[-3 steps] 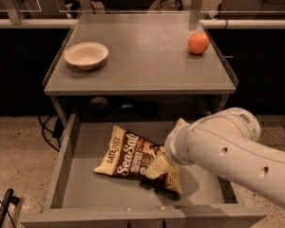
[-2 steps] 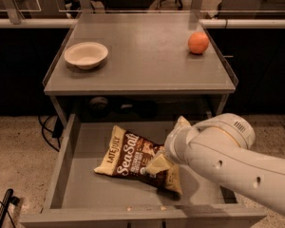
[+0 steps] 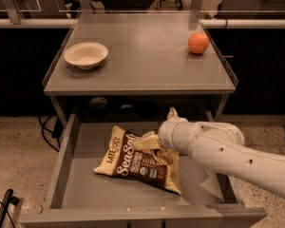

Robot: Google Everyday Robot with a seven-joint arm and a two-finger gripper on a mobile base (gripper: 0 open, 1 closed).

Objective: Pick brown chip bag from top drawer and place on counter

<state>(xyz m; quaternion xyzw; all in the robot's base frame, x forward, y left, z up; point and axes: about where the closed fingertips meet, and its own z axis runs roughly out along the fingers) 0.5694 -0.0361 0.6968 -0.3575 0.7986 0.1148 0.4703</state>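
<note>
The brown chip bag (image 3: 138,161) lies flat in the open top drawer (image 3: 71,151), its "Late July Sea Salt" lettering facing up. My gripper (image 3: 149,140) reaches in from the right on a white arm (image 3: 218,148). It sits over the bag's upper right edge, at about the middle of the drawer. I cannot tell whether it touches the bag. The counter (image 3: 142,61) is the grey tabletop directly above the drawer.
A cream bowl (image 3: 85,55) stands on the counter at the left and an orange (image 3: 198,42) at the back right. The drawer's front wall (image 3: 142,216) is nearest the camera. A dark cable (image 3: 2,208) lies on the speckled floor at the lower left.
My gripper has moved back, from the bag's lower right corner to its upper right edge. The bag lies where it was.
</note>
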